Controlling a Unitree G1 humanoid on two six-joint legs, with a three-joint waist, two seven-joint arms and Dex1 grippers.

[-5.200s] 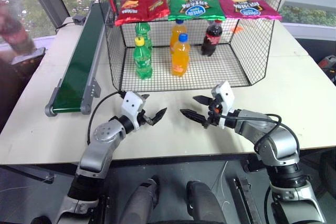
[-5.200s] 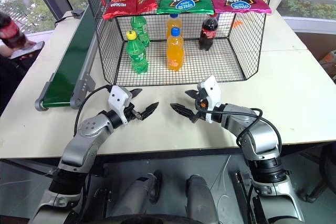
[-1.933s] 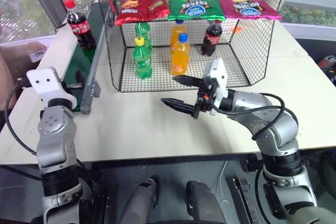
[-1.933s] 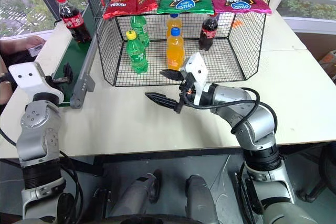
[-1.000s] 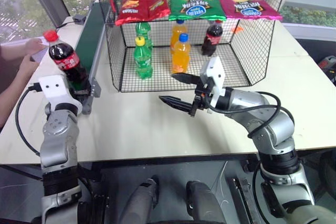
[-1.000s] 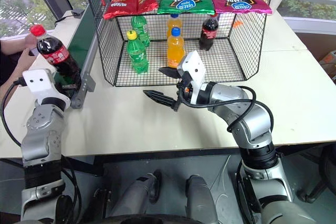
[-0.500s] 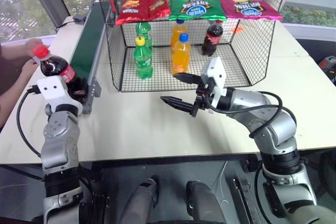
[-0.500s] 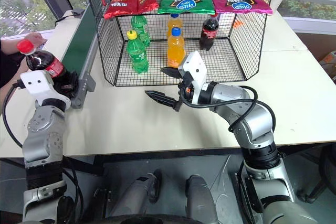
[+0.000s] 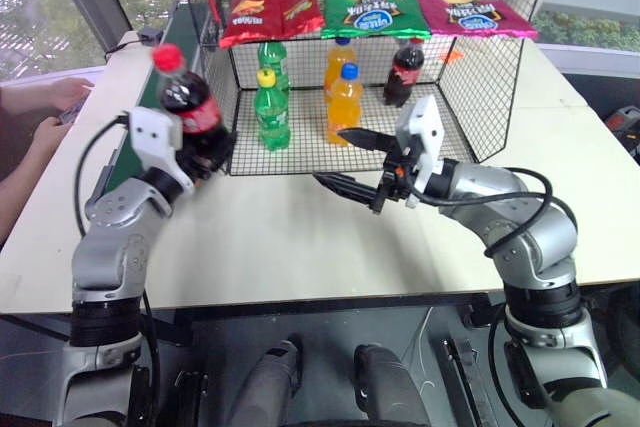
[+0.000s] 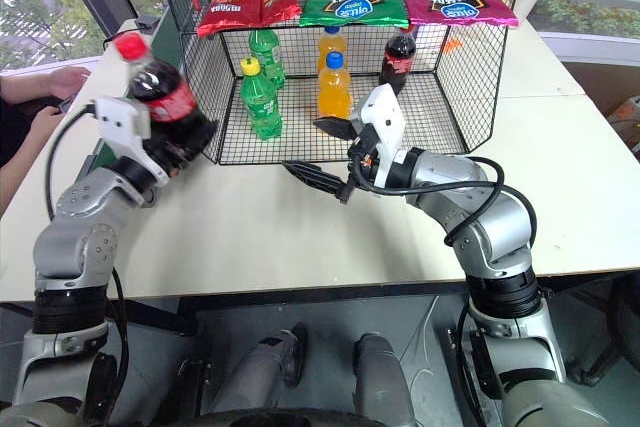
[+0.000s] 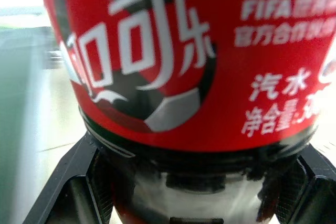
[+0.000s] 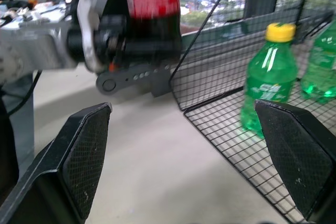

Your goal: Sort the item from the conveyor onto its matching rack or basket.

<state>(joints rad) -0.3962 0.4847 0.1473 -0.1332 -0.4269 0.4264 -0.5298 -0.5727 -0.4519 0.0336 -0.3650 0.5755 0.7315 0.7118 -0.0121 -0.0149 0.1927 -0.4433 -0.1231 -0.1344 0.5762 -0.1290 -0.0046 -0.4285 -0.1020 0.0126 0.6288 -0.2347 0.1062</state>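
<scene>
— While the left gripper (image 9: 205, 152) is clamped on the cola bottle (image 9: 186, 107), where does that bottle sit?

— Up off the table (image 9: 300, 237), tilted, just outside the near left corner of the wire-mesh cage (image 9: 470, 97) and beside the dark green conveyor (image 9: 172, 57). The black fingers (image 11: 79, 182) pinch the dark base below the glossy red label with white script; the red cap (image 9: 166, 56) leans away to the left.

— And the right gripper (image 9: 345, 159)?

— Jaws spread wide, holding nothing, hovering over the pale tabletop in front of the cage. Its pads (image 12: 89, 156) are black with a fine cross-hatched texture.

— What's in the cage?

— Thin black wire walls, pale grid floor. Green soda bottles (image 9: 270, 107), orange ones (image 9: 343, 102) and another cola bottle (image 9: 403, 72) stand upright inside; crinkly chip bags (image 9: 375, 5) lie on top. A person's hand (image 9: 55, 97) rests at the far left.
</scene>
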